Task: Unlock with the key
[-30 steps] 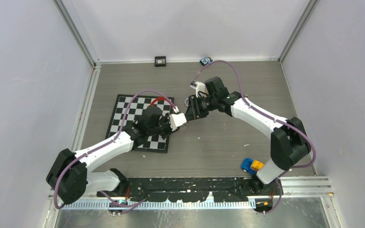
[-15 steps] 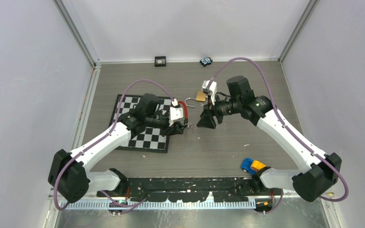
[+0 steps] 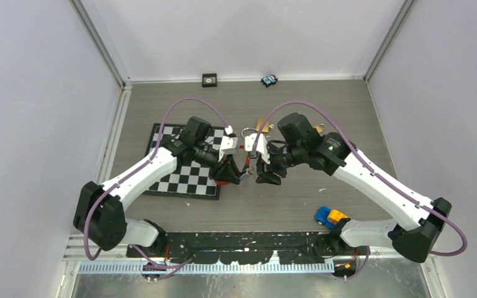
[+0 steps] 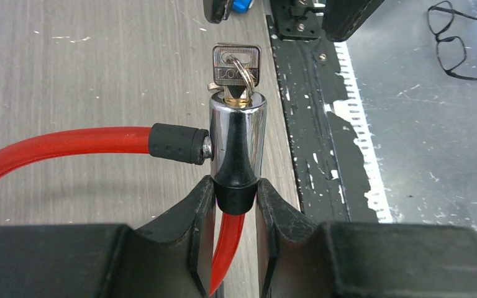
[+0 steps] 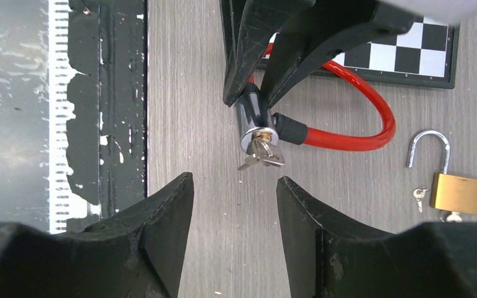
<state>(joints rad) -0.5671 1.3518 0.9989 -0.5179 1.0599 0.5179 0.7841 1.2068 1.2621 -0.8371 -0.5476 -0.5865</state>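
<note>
Approach the key (image 4: 236, 62) seated in the cable lock's chrome cylinder (image 4: 236, 133), held above the middle of the table (image 3: 286, 205), just off the chessboard's (image 3: 189, 183) near right corner. Rely on the left gripper (image 4: 236, 189), pinching the cylinder's black base, to resist the twist. Centre the spread right gripper (image 5: 235, 186) over the key's flat bow, close squarely on both faces, then rotate about the cylinder's axis without dragging the red cable (image 4: 68, 146).
</note>
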